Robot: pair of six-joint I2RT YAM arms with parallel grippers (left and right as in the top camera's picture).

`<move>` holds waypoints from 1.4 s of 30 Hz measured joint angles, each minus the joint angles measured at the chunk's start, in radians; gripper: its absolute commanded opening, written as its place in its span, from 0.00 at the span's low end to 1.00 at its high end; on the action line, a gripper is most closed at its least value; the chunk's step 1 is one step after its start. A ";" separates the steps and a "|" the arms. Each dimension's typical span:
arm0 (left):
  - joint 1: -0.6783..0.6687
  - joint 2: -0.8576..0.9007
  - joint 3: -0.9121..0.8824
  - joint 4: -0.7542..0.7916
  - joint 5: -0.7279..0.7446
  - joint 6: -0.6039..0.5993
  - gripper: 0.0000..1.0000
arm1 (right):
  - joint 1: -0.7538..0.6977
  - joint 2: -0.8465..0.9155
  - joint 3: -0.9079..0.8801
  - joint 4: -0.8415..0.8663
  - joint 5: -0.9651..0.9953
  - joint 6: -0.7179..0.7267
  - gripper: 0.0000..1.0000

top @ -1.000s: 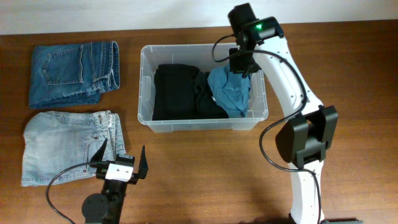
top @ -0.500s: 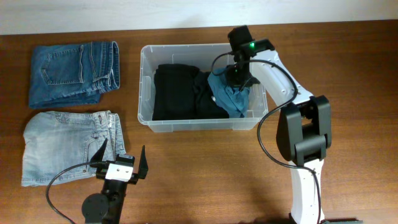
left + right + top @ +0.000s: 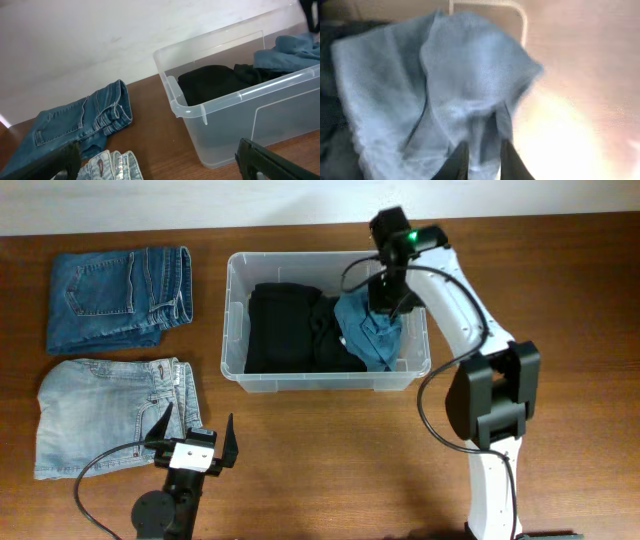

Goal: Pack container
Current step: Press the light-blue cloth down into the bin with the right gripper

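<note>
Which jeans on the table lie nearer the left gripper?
The pale, faded jeans, just beside the left gripper; the darker blue jeans lie farther away.

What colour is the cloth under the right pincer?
The cloth is light blue, best seen in the right wrist view.

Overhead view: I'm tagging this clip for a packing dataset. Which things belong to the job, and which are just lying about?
In the job: container; black clothes inside it; light blue garment, lying in the container under the right gripper.

Lying about: dark blue jeans and pale jeans, folded left of the container, probably waiting to be packed; left gripper, jaws open, holding nothing.
</note>
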 measured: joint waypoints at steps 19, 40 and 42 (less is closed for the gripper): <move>0.000 0.000 0.000 0.000 0.000 0.000 0.99 | 0.027 -0.061 -0.233 0.048 -0.058 0.001 0.17; 0.000 0.000 0.000 0.000 0.000 0.000 0.99 | 0.028 -0.064 -0.123 0.156 -0.060 0.012 0.23; 0.000 0.000 0.000 0.000 0.000 0.000 0.99 | 0.028 -0.071 -0.095 0.179 -0.056 0.013 0.23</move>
